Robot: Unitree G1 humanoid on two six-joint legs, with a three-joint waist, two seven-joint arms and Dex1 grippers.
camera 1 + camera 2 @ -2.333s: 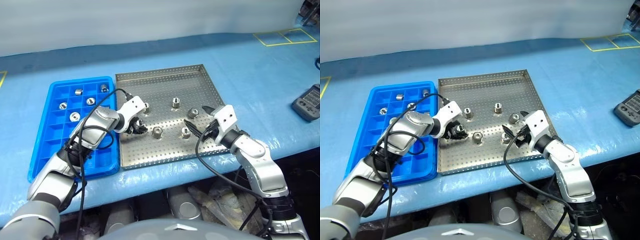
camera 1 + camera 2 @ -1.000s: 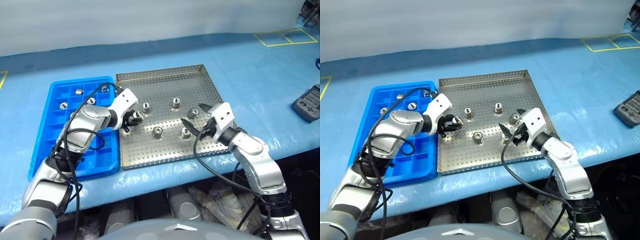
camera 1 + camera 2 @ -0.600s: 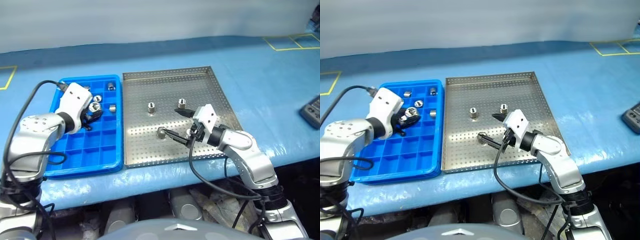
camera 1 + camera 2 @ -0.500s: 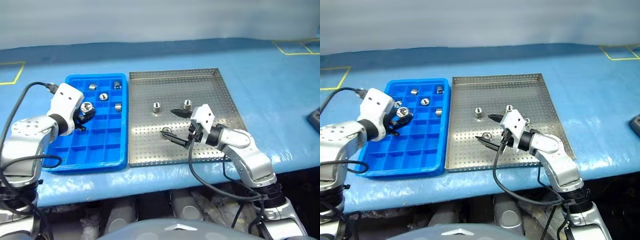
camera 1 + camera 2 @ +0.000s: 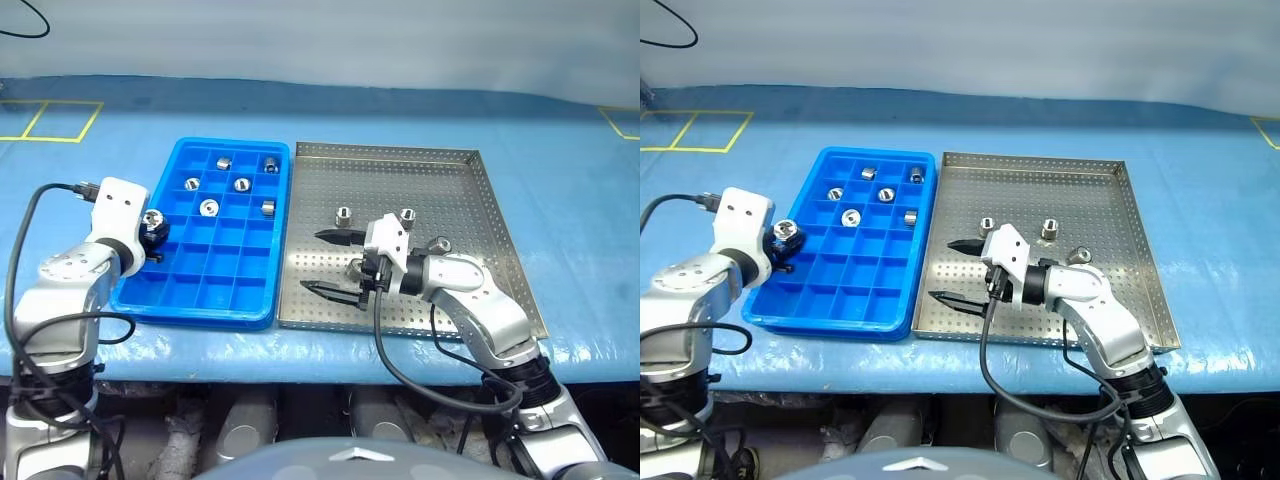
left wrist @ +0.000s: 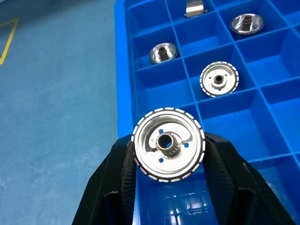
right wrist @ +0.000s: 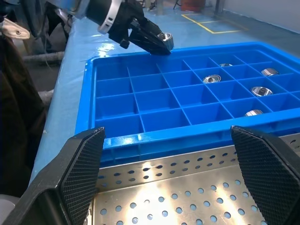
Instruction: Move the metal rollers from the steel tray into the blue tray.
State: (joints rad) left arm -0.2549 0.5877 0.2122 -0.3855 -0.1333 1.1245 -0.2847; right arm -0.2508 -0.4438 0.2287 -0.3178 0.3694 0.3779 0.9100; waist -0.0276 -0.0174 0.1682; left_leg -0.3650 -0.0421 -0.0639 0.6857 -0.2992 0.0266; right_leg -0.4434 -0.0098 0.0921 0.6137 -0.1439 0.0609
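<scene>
Left eye view: left claw (image 5: 152,232), clamped on a roller (image 5: 152,218), has swung over the blue tray (image 5: 232,300); right claw (image 5: 333,262) stays apart.

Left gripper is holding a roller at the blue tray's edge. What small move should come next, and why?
Probably ease the left gripper inward over an empty compartment and lower it before opening. It is shut on a metal roller held above the blue tray at its outer rim, so releasing now risks it landing on the rim.

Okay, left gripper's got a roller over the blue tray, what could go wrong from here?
The left gripper holds its roller above the blue tray near its outer rim, so an early release might drop it on the table. The open right gripper hangs low over the steel tray and might knock a loose roller.
</scene>
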